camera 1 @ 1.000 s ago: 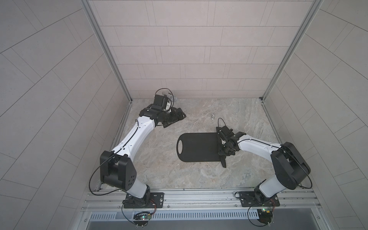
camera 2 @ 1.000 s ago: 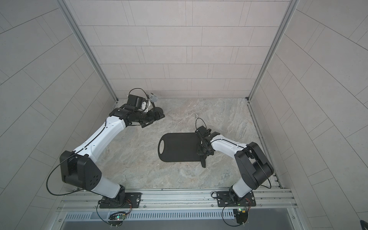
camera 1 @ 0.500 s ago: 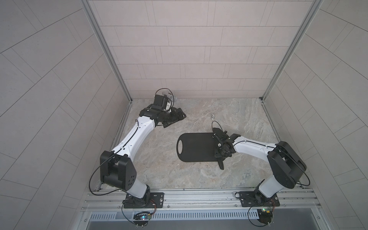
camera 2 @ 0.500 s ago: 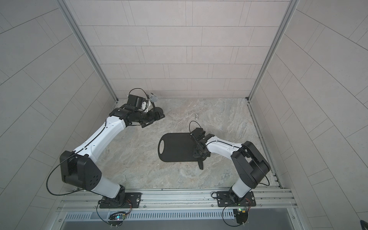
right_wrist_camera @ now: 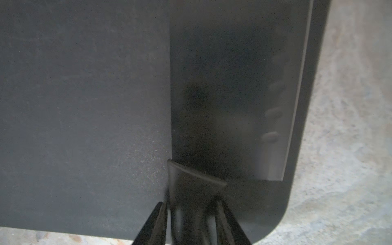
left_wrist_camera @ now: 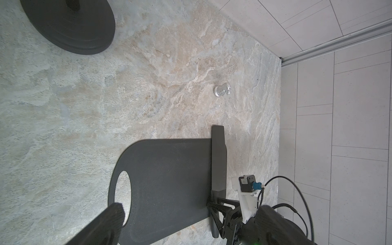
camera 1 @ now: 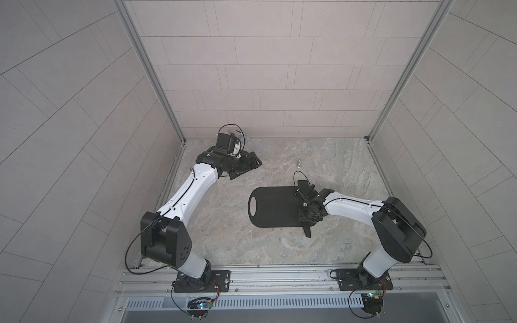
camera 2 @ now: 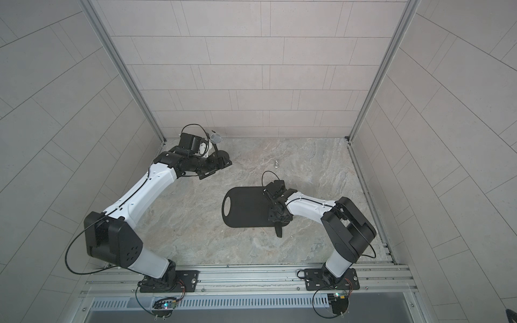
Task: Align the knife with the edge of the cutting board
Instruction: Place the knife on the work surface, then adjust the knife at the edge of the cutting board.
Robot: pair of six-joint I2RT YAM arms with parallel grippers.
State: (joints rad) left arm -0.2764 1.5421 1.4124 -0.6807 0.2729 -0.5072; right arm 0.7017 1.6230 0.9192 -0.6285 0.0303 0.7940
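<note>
The knife (right_wrist_camera: 222, 95) lies flat on the cutting board (right_wrist_camera: 84, 106), blade parallel to its short edge. The right end effector (right_wrist_camera: 191, 203) grips the handle, jaws closed on it, and has been moving the knife left to align it.

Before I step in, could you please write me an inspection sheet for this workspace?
Surface: marbled stone tabletop, no spills seen.
Job's things: cutting board lies flat. The knife lies flat on it, parallel to the short end away from the handle hole, with its handle overhanging a long side.
Clutter: small silvery object beyond the board; microphone stand's round black base by the left arm.
Hands: right hand grips the knife handle, jaws closed on it. Left hand is open, empty and away from the board.
Cables: black cable loops at both wrists and at the arm bases, none lying on the board.
Surroundings: tiled walls on three sides, metal rail in front.
</note>
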